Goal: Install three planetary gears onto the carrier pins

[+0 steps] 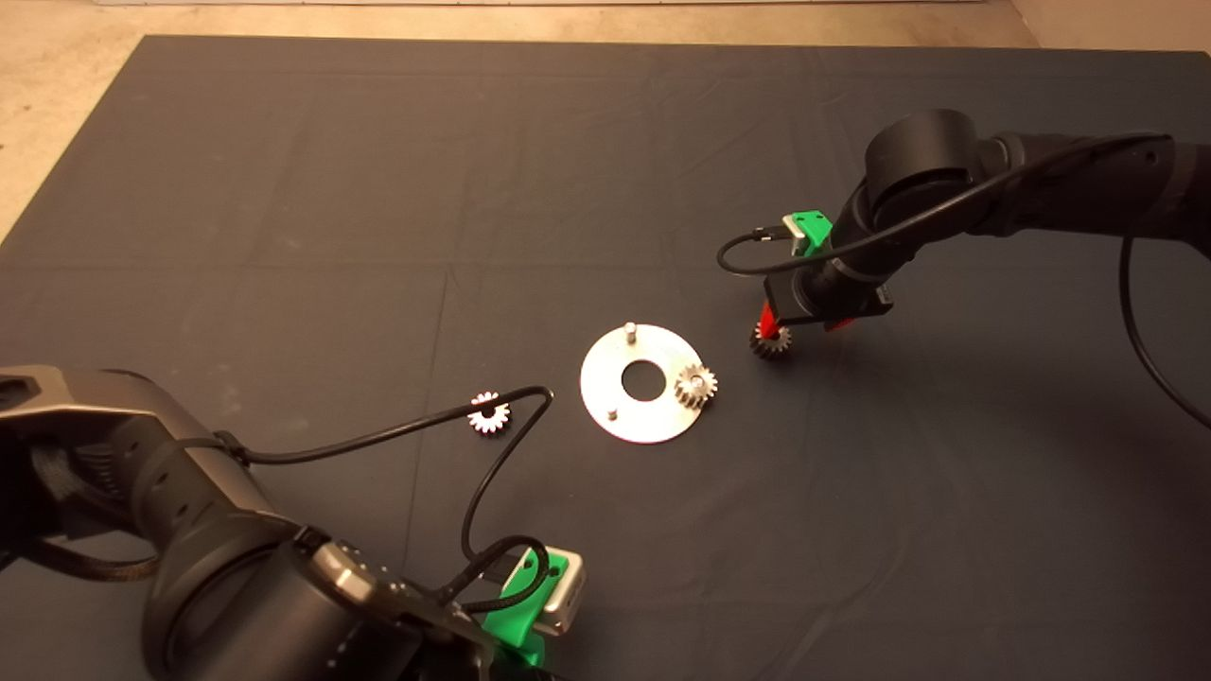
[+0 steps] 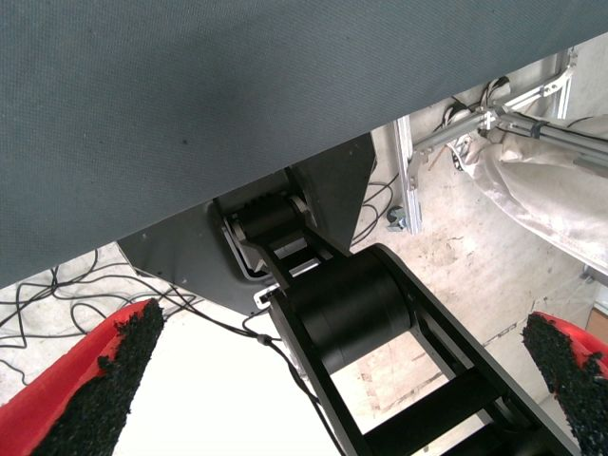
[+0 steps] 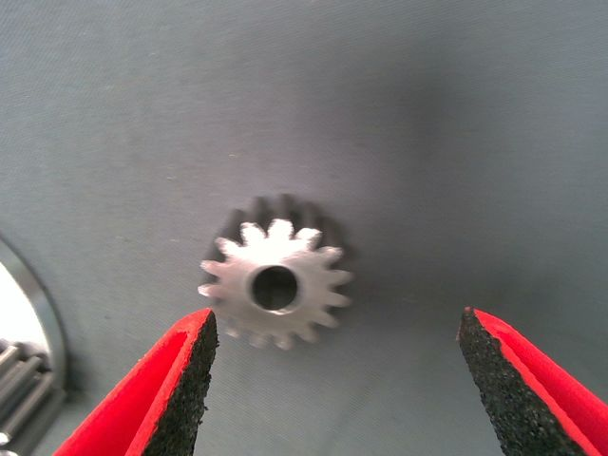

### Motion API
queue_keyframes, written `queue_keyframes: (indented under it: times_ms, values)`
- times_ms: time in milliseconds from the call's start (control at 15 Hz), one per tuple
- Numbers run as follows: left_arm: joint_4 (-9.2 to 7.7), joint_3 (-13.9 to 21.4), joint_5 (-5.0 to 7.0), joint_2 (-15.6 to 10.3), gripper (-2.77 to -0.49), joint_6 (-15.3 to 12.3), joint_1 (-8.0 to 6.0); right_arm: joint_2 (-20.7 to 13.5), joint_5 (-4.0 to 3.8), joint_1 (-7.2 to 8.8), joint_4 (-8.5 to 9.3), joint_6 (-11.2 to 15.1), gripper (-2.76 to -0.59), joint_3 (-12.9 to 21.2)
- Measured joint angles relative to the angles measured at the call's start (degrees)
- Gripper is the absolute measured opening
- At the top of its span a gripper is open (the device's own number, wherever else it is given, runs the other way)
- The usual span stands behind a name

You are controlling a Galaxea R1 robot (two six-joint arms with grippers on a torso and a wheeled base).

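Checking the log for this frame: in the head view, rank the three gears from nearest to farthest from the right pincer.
1. Loose gear on the mat, right beneath the open right pincer.
2. Gear seated on the disc's right-side pin.
3. Gear left of the disc, by the cable.

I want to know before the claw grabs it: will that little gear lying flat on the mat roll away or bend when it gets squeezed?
The gear looks like solid metal, so it probably won't bend. It lies flat on the mat, so it shouldn't roll unless tipped onto its teeth. Its shiny surface may be slippery, though the right gripper, jaws open above it, has rough black pads that should help.
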Motion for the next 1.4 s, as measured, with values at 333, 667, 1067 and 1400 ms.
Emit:
queue_keyframes:
  times_ms: [333,667,1067,1400]
  values:
    - [0.05,0.0,0.00,0.0,-0.50,0.0,0.00,0.2,4.13,-0.22,-0.02,0.0,-1.49,0.0]
    - [0.06,0.0,0.00,0.0,-0.50,0.0,0.00,0.2,4.08,-0.27,-0.02,-0.1,-1.49,-0.2]
    - [0.06,0.0,0.00,0.0,-0.50,0.0,0.01,0.2,4.06,-1.56,-0.04,-0.2,-1.49,-0.8]
    - [0.06,0.0,0.00,0.0,-0.50,0.0,0.01,0.0,4.10,-2.29,-0.09,-0.3,-1.49,-1.9]
